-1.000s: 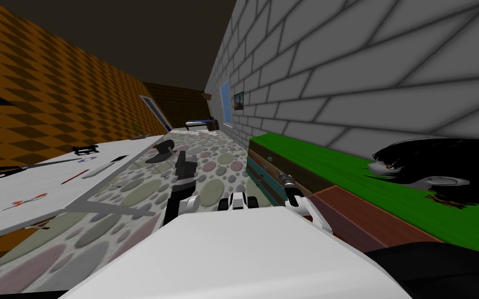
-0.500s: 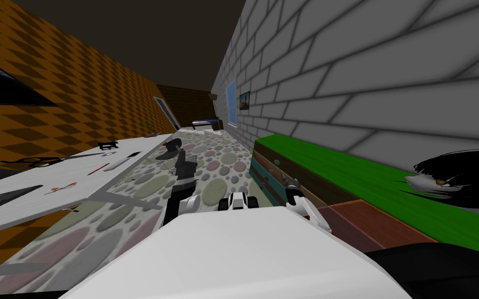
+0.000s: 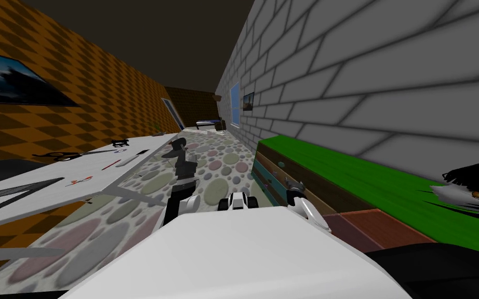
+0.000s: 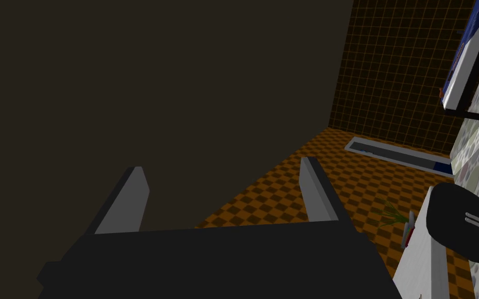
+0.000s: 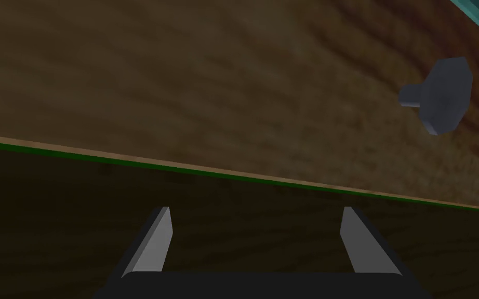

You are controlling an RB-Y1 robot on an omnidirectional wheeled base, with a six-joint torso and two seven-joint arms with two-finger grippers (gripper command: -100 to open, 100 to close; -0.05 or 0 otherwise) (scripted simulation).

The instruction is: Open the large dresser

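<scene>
The large dresser (image 3: 337, 171) runs along the grey brick wall on my right, with a green top and brown and teal drawer fronts (image 3: 268, 175). My right gripper (image 3: 293, 185) is right at that front, open and holding nothing. In the right wrist view my right gripper (image 5: 256, 239) faces a brown wood-grain drawer front (image 5: 207, 88). A grey knob (image 5: 438, 96) sticks out off to one side of the fingers, clear of them. My left gripper (image 3: 186, 167) is raised over the spotted floor, away from the dresser; my left gripper (image 4: 223, 194) is open and empty.
A white table (image 3: 77, 176) with small items stands on my left, with a dark chair (image 3: 175, 149) beyond it. A black shaggy object (image 3: 475, 189) lies on the dresser top. A reddish-brown surface (image 3: 373, 223) sits low beside my right side. Spotted floor (image 3: 217, 176) stretches ahead.
The whole head view has shifted, so I have moved: the dresser and table slid across the picture and a wall picture came into sight. Both grippers stay open.
</scene>
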